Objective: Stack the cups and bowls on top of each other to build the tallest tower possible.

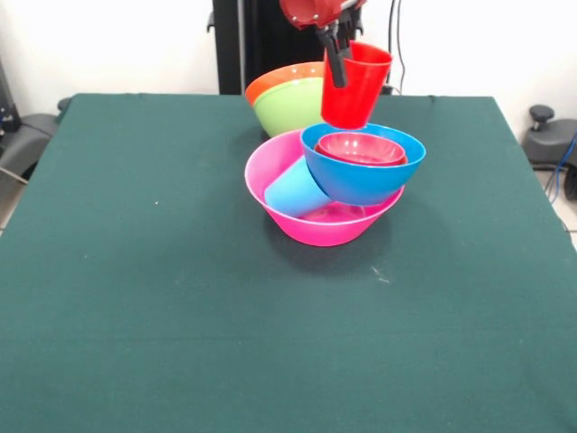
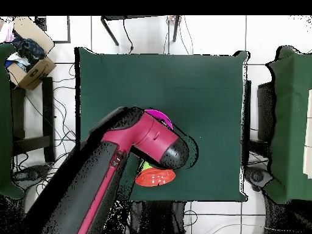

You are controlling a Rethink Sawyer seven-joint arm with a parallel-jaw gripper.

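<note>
tabletop (image 1: 135,316) green, carries all. arm (image 2: 122,164) red and black, covers most things in overhead view. pink bowl (image 1: 270,176) at centre, base of tower. blue bowl (image 1: 361,180) tilted on its right rim, small red bowl (image 1: 361,149) inside. light blue cup (image 1: 296,191) lying in pink bowl. orange bowl (image 1: 275,81) and green bowl (image 1: 288,108) nested behind. tool (image 1: 335,54) closed on rim of red cup (image 1: 353,90), cup held above blue bowl.

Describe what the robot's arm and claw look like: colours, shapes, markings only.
In the overhead view the arm is a thick, rounded, crimson-red tube with a black underside and a black domed joint cap. In the front view the claw has dark, slim, flat fingers under a red wrist housing. No markings or loose cables can be made out on it.
</note>
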